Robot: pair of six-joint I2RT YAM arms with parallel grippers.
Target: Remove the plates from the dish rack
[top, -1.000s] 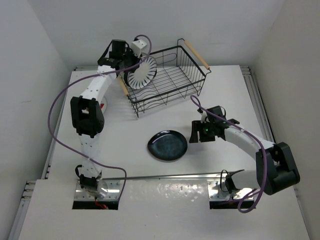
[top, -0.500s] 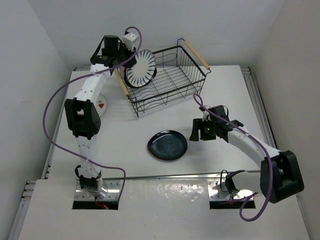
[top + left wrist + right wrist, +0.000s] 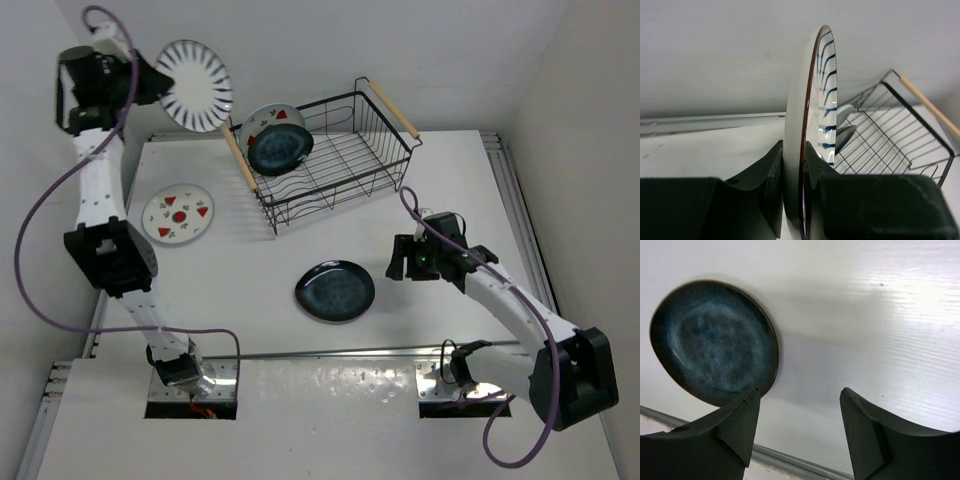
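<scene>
Since the earlier frame the left arm has swung up and away, carrying the striped plate [image 3: 195, 85] out of the dish rack [image 3: 345, 160] to a position high above the table, off the rack's left end. The left gripper [image 3: 156, 88] is clamped tight on that plate's rim, with the plate held on edge between its fingers [image 3: 774, 167]. Two plates remain leaning at the rack's left end: a fruit-motif plate [image 3: 268, 119] with a dark blue plate [image 3: 281, 148] in front of it. Left of the rack, a second fruit-motif plate [image 3: 178, 214] lies flat on the table [image 3: 250, 260]. On the rack's near side lies another dark blue plate [image 3: 335, 291]. The right gripper [image 3: 403, 260] stands just right of it, fingers moderately spread and holding nothing.
</scene>
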